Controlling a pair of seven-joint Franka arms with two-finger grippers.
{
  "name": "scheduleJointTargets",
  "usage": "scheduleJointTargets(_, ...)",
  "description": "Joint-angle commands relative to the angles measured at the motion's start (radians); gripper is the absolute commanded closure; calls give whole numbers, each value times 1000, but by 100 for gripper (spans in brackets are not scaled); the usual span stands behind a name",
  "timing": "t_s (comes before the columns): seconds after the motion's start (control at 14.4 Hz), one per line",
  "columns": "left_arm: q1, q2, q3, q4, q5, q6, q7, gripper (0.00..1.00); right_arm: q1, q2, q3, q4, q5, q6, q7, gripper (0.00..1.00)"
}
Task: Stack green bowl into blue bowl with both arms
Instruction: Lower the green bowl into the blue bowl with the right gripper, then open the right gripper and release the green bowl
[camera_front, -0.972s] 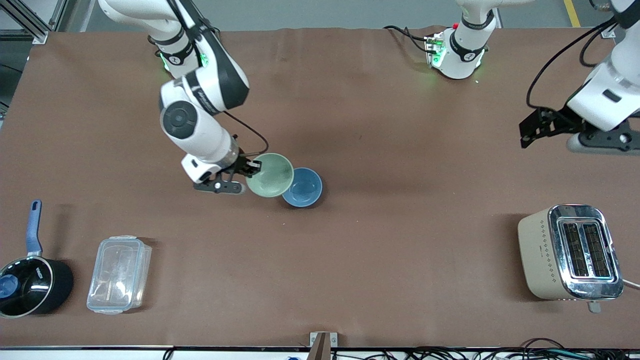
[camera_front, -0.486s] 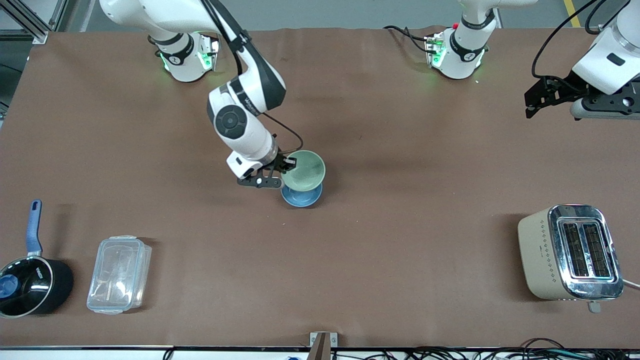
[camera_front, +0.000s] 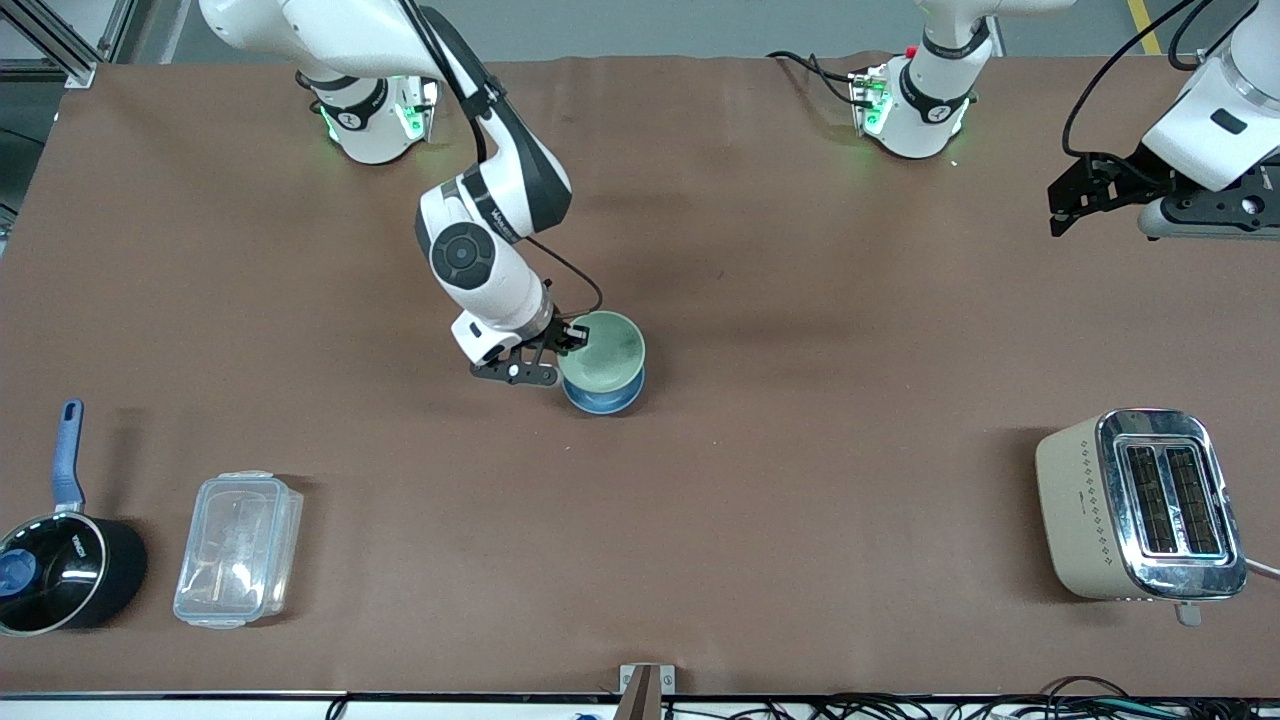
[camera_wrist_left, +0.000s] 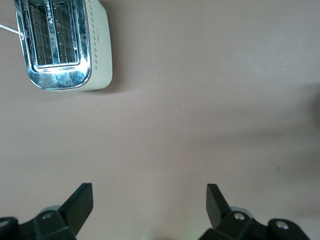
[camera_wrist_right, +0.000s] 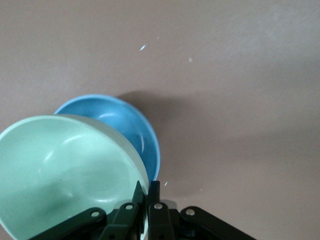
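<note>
The pale green bowl (camera_front: 604, 352) is held by its rim in my right gripper (camera_front: 573, 338), which is shut on it. It hangs just over the blue bowl (camera_front: 603, 398), which sits on the brown table near the middle and is mostly covered in the front view. In the right wrist view the green bowl (camera_wrist_right: 60, 170) overlaps the blue bowl (camera_wrist_right: 127, 132), with my right gripper (camera_wrist_right: 149, 187) clamped on the green rim. My left gripper (camera_front: 1075, 198) is open and empty, up over the left arm's end of the table; it shows in the left wrist view (camera_wrist_left: 149, 200) with its jaws wide apart.
A beige and chrome toaster (camera_front: 1140, 505) stands toward the left arm's end, near the front camera; it shows in the left wrist view (camera_wrist_left: 62, 45). A clear plastic box (camera_front: 238, 548) and a black saucepan with a blue handle (camera_front: 62, 560) lie toward the right arm's end.
My right gripper has carried the green bowl sideways from beside the blue bowl to over it, then lowered it a little. The left arm drew back, then held still.
</note>
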Motion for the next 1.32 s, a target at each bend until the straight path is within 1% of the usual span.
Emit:
scheduleJointTargets(0.0, -1, -4, 8, 9, -17, 5, 12, 0, -13, 30, 9, 10, 11, 39, -3, 97)
scheduleJointTargets(0.14, -1, -4, 8, 9, -26, 5, 12, 0, -4, 35, 9, 9, 11, 39, -1, 93)
scheduleJointTargets(0.42, -1, 5, 8, 11, -36, 5, 14, 0, -1, 37, 9, 7, 11, 33, 2, 92)
scheduleJointTargets(0.49, 0, 6, 8, 17, -40, 5, 12, 0, 1, 38, 9, 7, 12, 28, 2, 83)
scheduleJointTargets(0.56, -1, 15, 10, 25, -41, 5, 12, 0, -1, 37, 9, 7, 12, 27, 5, 56)
scheduleJointTargets(0.62, -1, 20, 10, 32, -41, 5, 12, 0, -2, 35, 9, 7, 12, 23, 5, 24)
scheduleJointTargets(0.69, -1, 29, 10, 38, -41, 5, 12, 0, -9, 29, 9, 7, 12, 23, 9, 2)
scheduleJointTargets(0.76, -1, 29, 10, 38, -40, 5, 14, 0, -13, 21, 7, 9, 12, 20, 11, 0)
scheduleJointTargets(0.83, -1, 31, 10, 38, -40, 5, 12, 0, -25, 2, 4, 12, 12, -12, 8, 0)
scheduleJointTargets(0.97, -4, 32, 10, 38, -35, 5, 12, 0, -62, -58, -16, 29, 11, -110, 0, 0)
scheduleJointTargets(1.11, -10, 48, 8, 45, -33, 5, 9, 0, -104, -119, -55, 62, -2, -208, -1, 0)
scheduleJointTargets(1.18, -12, 58, 6, 52, -33, 5, 6, 0, -114, -149, -85, 75, -47, -242, 0, 0)
scheduleJointTargets(1.25, -12, 60, 6, 52, -33, 5, 6, 0, -121, -188, -121, 82, -114, -274, 0, 0)
